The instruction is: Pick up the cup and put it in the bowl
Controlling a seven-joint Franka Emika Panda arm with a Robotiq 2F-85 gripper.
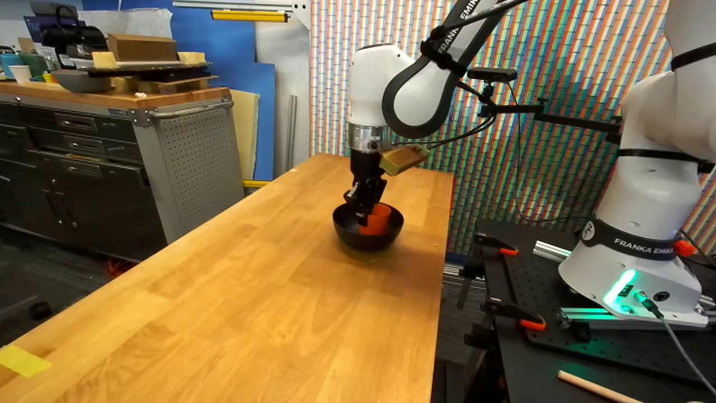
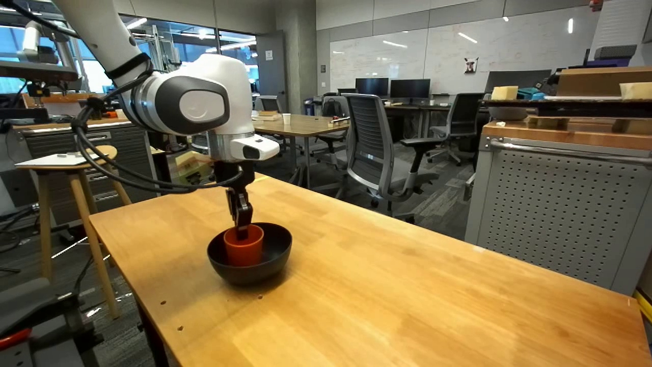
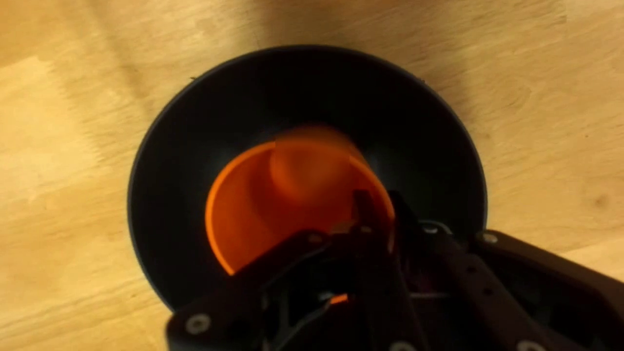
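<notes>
At work over a wooden tabletop with a Franka Emika Panda arm, just above a round black bowl, apparently for the last step: releasing an orange-red plastic cup. Seen inside the bowl, roughly upright in both exterior views, with underside out of sight, so impossible to tell if resting on the bottom. Straddling the cup's wall with the fingers, inside with one and outside with the other in the wrist view; whether clamped on it or apart around it, cannot tell. To finish cleanly, best to settle the base first, then part the fingers slowly, only enough to free the wall, and rise straight up without tipping the cup or nudging the bowl.
</notes>
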